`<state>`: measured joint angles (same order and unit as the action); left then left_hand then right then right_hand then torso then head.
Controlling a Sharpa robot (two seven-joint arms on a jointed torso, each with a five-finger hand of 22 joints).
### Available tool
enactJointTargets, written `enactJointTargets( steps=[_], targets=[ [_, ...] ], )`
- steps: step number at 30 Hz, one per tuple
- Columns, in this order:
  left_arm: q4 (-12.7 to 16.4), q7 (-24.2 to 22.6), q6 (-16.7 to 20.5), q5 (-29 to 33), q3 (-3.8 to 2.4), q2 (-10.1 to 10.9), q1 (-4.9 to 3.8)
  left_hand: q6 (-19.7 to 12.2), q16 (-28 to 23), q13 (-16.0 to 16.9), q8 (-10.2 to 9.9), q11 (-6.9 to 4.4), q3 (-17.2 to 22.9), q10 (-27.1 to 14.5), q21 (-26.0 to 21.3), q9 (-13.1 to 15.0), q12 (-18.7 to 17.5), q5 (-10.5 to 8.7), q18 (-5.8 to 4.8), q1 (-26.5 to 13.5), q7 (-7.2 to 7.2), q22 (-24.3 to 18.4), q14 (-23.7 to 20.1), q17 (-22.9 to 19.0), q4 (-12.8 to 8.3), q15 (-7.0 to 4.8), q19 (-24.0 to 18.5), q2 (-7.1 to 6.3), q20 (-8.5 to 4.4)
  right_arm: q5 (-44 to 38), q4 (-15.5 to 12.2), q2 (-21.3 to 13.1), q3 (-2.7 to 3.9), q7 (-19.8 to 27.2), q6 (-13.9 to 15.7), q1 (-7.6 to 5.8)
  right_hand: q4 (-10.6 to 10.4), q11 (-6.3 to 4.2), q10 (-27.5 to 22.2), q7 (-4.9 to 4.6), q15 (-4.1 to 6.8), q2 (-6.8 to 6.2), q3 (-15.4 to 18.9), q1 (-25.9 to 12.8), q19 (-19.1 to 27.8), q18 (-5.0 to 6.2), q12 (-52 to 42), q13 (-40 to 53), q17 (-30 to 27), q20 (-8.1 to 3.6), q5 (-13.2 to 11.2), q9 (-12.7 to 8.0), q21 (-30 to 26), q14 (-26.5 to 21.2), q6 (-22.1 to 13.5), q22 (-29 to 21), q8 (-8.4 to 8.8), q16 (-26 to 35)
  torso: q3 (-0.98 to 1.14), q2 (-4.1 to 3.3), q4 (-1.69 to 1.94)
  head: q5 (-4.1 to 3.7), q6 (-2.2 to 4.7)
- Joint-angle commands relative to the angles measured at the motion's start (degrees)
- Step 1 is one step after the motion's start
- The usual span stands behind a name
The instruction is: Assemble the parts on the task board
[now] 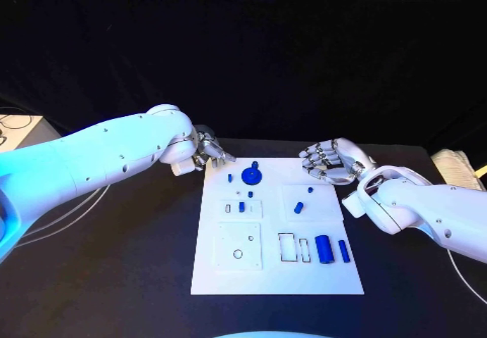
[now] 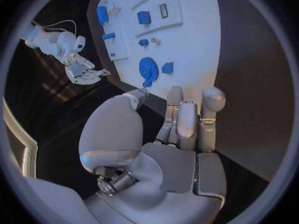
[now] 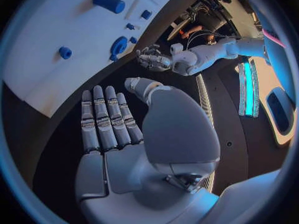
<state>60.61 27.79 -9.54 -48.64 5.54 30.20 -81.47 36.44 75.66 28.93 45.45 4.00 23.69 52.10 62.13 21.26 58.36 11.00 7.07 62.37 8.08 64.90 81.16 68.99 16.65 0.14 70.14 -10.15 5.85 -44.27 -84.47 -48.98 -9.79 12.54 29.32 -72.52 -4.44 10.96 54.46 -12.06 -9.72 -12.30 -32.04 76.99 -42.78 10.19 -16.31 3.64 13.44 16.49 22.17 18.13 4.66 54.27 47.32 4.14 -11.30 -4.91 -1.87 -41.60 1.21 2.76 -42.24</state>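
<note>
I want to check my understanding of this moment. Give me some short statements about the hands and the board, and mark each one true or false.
1. The left hand holds a blue part. False: it holds nothing, fingers apart.
2. The right hand is empty and open. True.
3. The large blue cylinder lies on the task board. True.
4. The round blue part lies on the black table beside the board. False: it lies on the board, near its far edge.
5. Both hands hover by the board's far corners. True.
</note>
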Motion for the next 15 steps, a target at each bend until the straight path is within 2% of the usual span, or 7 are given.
enactJointTargets(
  steps=[1, 7, 10, 15],
  targets=[
    [-1.84, -0.95, -4.59, -0.12, 0.22, -1.33, 0.07, 0.11, 0.51, -0.08, -0.39, -0.13, -0.6, 0.16, 0.51, -0.15, 0.41, -0.4, 0.11, -0.04, 0.04, 0.33, 0.25, 0.42, -0.03, -0.1, 0.63, 0.59, -0.08, -0.43, -0.39, 0.1, 0.02, 1.17, 0.25, 0.03, 0.06, 0.08, 0.22, -2.31, 0.05, 0.09, -0.33, -0.6, -0.47, 0.25, 0.21, -0.05, -0.05, 0.04, -0.26, -0.03, 0.34, 0.48, 0.52, 0.08, -0.03, -0.27, -0.24, -0.35, -0.19, 0.16, 0.0],
    [-4.41, -0.35, -6.09, -0.58, 0.43, -3.3, 0.14, 2.43, 3.13, 0.18, -0.6, -0.24, -2.45, 1.52, 3.82, -0.67, 1.85, -0.29, -0.63, 0.15, -0.04, 3.18, 1.87, 3.46, -0.04, -0.19, 2.99, 1.62, -0.22, -0.44, -0.75, 0.29, 0.02, 1.25, 0.27, 0.03, 0.08, 0.1, 0.19, -2.34, 0.03, 0.09, -0.38, -0.63, -0.45, 0.23, 0.26, -0.06, -0.07, 0.04, -0.2, -0.04, 0.31, 0.45, 0.49, 0.06, -0.01, -0.26, -0.31, -0.55, -0.21, 0.2, 0.2],
    [-5.11, 0.05, -6.44, -1.28, 0.46, -3.83, 0.14, 2.73, 3.67, 0.2, -0.67, -0.29, -2.76, 1.64, 4.5, -0.76, 2.01, -0.3, -0.79, 0.11, -0.1, 3.78, 2.19, 4.16, 0.0, -0.24, 3.44, 1.76, -0.27, -0.44, -0.82, 0.34, 0.03, 1.22, 0.25, 0.03, 0.08, 0.1, 0.18, -2.34, 0.03, 0.09, -0.39, -0.64, -0.45, 0.23, 0.27, -0.06, -0.07, 0.04, -0.2, -0.04, 0.3, 0.45, 0.49, 0.05, -0.01, -0.26, -0.27, -0.56, -0.22, 0.27, 0.21],
    [-5.76, 0.73, -6.97, -2.02, 0.49, -4.35, 0.15, 3.32, 4.11, 0.27, -0.67, -0.4, -3.19, 1.93, 5.28, -0.85, 2.35, -0.27, -0.95, 0.3, -0.2, 4.45, 2.44, 4.64, -0.06, -0.32, 3.95, 1.89, -0.34, -0.37, -0.81, 0.38, 0.03, 1.18, 0.25, 0.03, 0.09, 0.11, 0.17, -2.37, 0.01, 0.09, -0.42, -0.66, -0.44, 0.22, 0.29, -0.06, -0.08, 0.04, -0.17, -0.04, 0.28, 0.44, 0.47, 0.04, 0.0, -0.25, -0.34, -0.47, -0.12, 0.12, 0.07]
  ],
)
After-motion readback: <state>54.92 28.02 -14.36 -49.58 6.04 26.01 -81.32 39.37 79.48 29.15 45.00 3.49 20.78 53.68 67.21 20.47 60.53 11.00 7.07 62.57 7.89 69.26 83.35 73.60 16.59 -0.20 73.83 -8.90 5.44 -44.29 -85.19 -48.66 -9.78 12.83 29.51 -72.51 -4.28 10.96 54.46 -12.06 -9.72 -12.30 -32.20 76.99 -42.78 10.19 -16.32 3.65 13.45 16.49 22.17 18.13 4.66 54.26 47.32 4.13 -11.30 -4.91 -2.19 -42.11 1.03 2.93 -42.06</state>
